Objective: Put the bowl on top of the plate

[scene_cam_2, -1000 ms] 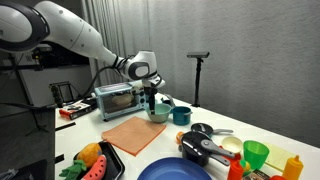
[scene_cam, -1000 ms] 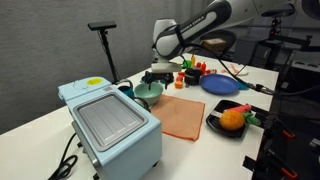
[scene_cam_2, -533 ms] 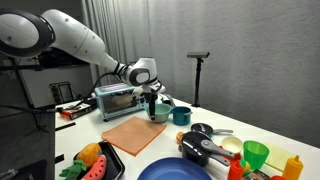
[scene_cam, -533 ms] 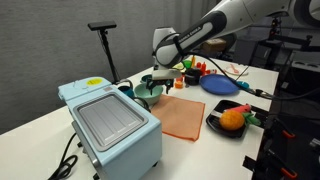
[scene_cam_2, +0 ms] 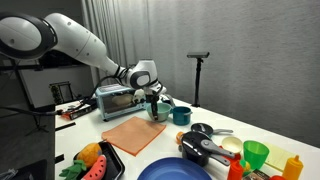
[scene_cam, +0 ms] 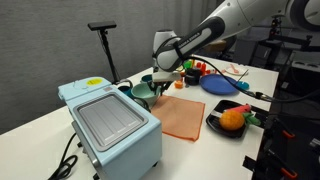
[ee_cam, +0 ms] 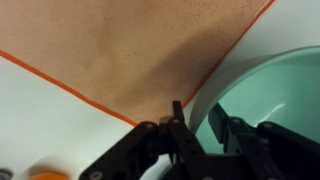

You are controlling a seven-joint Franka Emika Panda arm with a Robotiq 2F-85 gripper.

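- We have the hand [ee_cam: 200, 126] closing on the bowl [ee_cam: 282, 90]. In the wrist view one finger sits inside the rim and the other outside, closing on the wall.
- The bowl [scene_cam: 143, 93] is at the far end of the worktop [scene_cam: 192, 156], just beside the toaster oven [scene_cam: 110, 125] and at the edge of the orange cloth [scene_cam: 183, 117]. In that exterior view it is still sitting flat on the worktop.
- The plate [scene_cam: 220, 85] lies flat and bare, well apart from the bowl on the other side of the cloth. The task is at its grasping stage, and nothing has been placed yet.
- A one-sided rim pinch lets a smooth bowl swing or slip, so we should lift straight up first and move slowly, without any wrist twist.
- We should raise it enough to pass over the cloth, and steer away from the dark teal cup [scene_cam_2: 182, 115] and the black plate with the fruit [scene_cam: 232, 120].
- Over the plate, we centre the bowl's base, not the hand, because the grip is off to one side.
- We lower until the base rests level on the plate, and only then let go. A release from height or at a tilt could send the bowl skidding off.
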